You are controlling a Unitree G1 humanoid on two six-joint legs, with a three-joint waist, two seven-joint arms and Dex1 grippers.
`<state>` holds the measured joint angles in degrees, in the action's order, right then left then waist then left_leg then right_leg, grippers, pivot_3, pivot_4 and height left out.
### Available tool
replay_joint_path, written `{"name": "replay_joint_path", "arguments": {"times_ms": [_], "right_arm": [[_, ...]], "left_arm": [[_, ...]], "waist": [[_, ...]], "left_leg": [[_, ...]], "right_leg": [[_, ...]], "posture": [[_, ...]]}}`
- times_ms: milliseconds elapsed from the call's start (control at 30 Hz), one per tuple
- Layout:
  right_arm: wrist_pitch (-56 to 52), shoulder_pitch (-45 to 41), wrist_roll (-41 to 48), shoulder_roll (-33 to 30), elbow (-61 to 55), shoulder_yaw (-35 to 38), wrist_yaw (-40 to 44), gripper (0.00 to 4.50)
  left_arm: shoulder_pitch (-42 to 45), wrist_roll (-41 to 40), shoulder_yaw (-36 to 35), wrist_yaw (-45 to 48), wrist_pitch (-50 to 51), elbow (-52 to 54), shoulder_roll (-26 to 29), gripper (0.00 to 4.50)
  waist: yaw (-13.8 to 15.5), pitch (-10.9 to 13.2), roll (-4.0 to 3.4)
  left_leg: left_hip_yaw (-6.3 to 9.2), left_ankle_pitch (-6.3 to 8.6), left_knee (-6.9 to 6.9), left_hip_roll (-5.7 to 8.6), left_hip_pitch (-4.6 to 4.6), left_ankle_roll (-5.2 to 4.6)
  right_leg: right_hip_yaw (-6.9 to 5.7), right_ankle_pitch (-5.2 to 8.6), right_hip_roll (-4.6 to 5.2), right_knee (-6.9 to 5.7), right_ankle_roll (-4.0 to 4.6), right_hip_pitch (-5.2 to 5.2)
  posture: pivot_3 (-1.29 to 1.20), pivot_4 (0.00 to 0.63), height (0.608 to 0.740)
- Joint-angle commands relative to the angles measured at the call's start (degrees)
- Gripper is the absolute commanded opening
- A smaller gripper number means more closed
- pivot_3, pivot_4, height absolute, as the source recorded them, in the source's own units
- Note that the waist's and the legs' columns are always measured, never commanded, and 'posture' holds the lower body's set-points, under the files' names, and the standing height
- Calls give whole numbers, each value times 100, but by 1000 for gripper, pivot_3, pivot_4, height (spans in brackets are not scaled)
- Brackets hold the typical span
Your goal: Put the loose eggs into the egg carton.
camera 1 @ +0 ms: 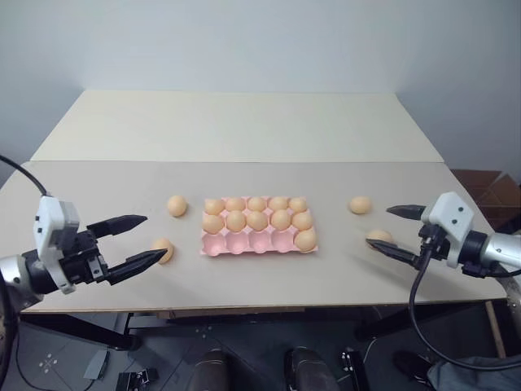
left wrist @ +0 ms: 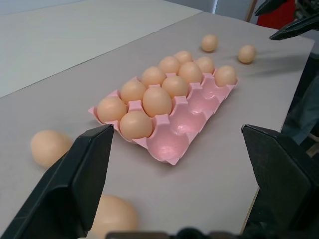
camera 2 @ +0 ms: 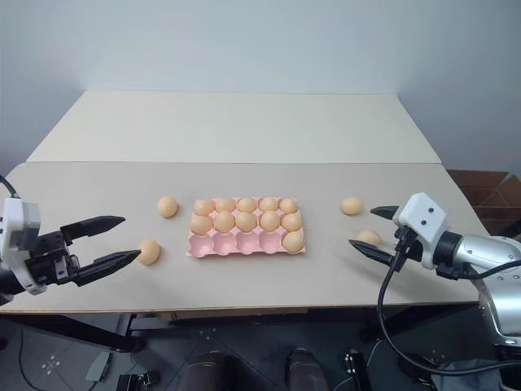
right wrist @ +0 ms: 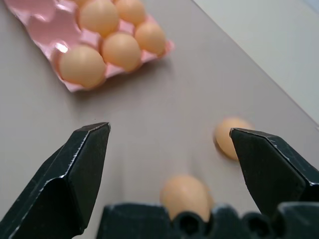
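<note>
The pink egg carton (camera 1: 244, 243) lies mid-table, its two far rows full of eggs and one egg (camera 1: 305, 239) in the near row's right end cup. Two loose eggs (camera 1: 177, 205) (camera 1: 163, 249) lie left of it, and two more (camera 1: 361, 204) (camera 1: 379, 237) to its right. My left gripper (camera 1: 155, 236) hovers open beside the near left egg (left wrist: 112, 216), pointing toward the carton (left wrist: 177, 147). My right gripper (camera 1: 378, 226) is open, with the near right egg (right wrist: 185, 195) lying below and between its fingers. Neither gripper holds anything.
The table is two pale tops joined by a seam (camera 1: 244, 161), and its front edge (camera 1: 269, 308) runs just below the grippers. A reddish-brown object (camera 1: 488, 191) stands beyond the right edge. Small dark items (camera 1: 134, 377) lie on the floor.
</note>
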<state>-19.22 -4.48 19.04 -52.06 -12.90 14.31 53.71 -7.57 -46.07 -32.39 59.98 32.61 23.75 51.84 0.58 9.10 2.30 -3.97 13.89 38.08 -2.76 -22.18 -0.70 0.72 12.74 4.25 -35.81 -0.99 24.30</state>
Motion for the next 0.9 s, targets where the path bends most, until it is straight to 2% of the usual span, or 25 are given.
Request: {"name": "replay_joint_path", "arguments": {"times_ms": [33,133,367,467,567,633,800,900], "right_arm": [[4,-47,-225,-2,129,-113,-161,4500],[-69,-277,-719,49,547,-556,-463,4500],[12,-935,-1040,470,1741,-1004,-730,4500],[-21,-1134,-1061,596,1976,-1047,-781,3862],[-3,-1151,-1069,672,1878,-1018,-832,2822],[-93,-1099,-1005,695,1605,-921,-902,2284],[-469,-1200,-889,878,501,-894,-1204,2220],[-829,-1521,-767,1311,-392,-1406,-1287,2220]], "left_arm": [[237,9,51,107,-96,-47,117,4456],[301,189,177,105,-193,-94,84,4456],[376,196,283,172,-201,-105,31,4456],[397,176,311,173,-222,-99,12,4500],[366,179,295,145,-247,-79,-16,4500],[334,190,280,133,-263,-63,-36,4500],[262,215,273,134,-289,-32,-69,4500],[287,221,302,109,-294,-33,-83,4500]], "waist": [[-5,0,0],[-44,0,0],[-112,0,0],[-125,0,-1],[-121,0,-1],[-124,0,-1],[-148,0,-2],[-178,0,-2]], "left_leg": [[0,0,0,-1,-1,0],[-1,0,0,-1,5,0],[-1,0,0,0,-3,0],[0,0,0,1,-2,0],[1,0,0,1,-3,-1],[2,0,0,1,-4,-1],[2,0,0,-2,-2,0],[1,0,0,-8,3,0]], "right_leg": [[0,0,-1,0,-1,1],[2,0,-2,-2,-1,-3],[4,-5,-2,-1,3,4],[4,-13,-2,-2,4,2],[3,-20,-2,-3,-8,2],[2,-21,-2,-2,-10,2],[3,-27,-3,-5,-24,4],[4,-24,-12,-9,-30,4]], "posture": [[0,150,740],[0,150,740],[0,150,740],[0,150,740],[0,150,740],[0,150,740],[0,150,740],[0,150,740]]}}
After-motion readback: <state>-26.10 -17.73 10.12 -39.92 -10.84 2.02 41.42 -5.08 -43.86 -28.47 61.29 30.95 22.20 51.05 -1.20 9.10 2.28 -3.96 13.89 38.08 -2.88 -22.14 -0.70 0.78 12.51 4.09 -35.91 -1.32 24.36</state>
